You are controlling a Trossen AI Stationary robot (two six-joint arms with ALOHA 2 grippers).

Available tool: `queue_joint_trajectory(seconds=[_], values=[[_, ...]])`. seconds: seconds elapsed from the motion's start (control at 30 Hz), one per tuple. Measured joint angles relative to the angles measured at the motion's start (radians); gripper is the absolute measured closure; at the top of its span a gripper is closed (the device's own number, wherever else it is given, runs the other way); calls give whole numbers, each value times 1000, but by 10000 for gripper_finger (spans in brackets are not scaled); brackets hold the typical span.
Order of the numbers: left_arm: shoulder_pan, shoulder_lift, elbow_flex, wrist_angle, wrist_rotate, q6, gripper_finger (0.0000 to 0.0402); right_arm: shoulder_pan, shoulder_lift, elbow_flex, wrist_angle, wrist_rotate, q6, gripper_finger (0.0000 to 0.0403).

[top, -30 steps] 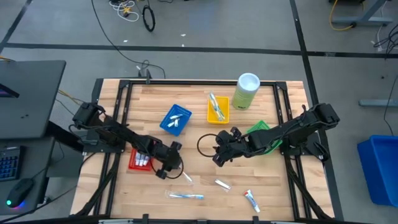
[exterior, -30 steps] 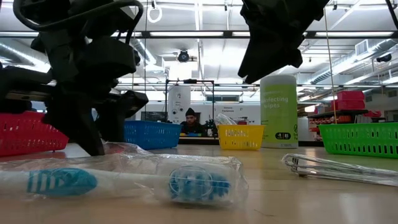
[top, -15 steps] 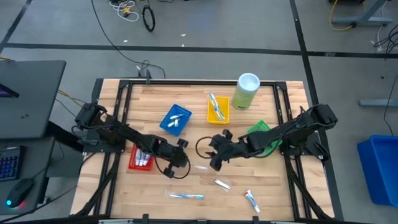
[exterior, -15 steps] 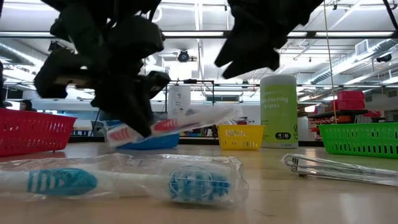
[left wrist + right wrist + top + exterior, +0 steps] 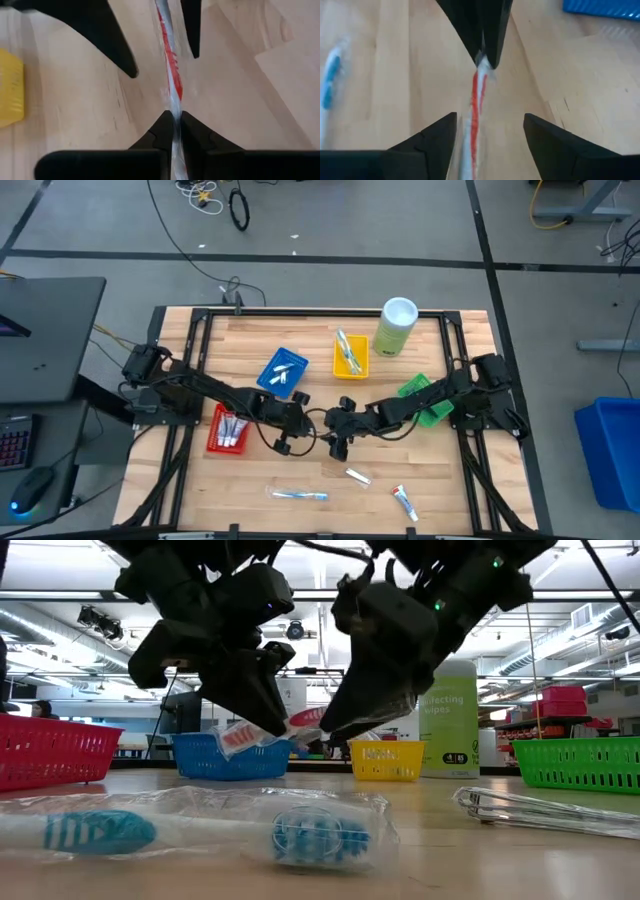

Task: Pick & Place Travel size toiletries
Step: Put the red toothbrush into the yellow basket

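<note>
One camera hangs overhead, looking straight down on the whole table [image 5: 420, 480]. Another sits at tabletop level, facing the room. Both wrist cameras look close at the same red-marked toothbrush [image 5: 170, 80], from opposite ends.

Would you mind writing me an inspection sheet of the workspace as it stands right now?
Surface: wooden table in a black frame.
Job's things: red-marked wrapped toothbrush held above the table; blue wrapped toothbrush, small wrapped item and mini tube lie near the front edge.
Job's containers: red tray, blue tray, yellow tray, green tray.
Clutter: wipes canister.
Grippers: left hand shut on the red-marked wrapped toothbrush; right hand open, its fingers on either side of it.
Cables: loose cables on the floor.
Surroundings: monitor, blue bin.
</note>
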Motion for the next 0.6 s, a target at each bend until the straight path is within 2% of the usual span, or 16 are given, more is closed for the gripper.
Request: queue_joint_trajectory(seconds=[0.17, 0.6], values=[[7, -1, 0, -1, 0, 13, 370, -16, 20, 0, 2, -11, -47, 200], [28, -3, 0, -10, -9, 16, 367, -49, 21, 0, 66, -67, -137, 364]])
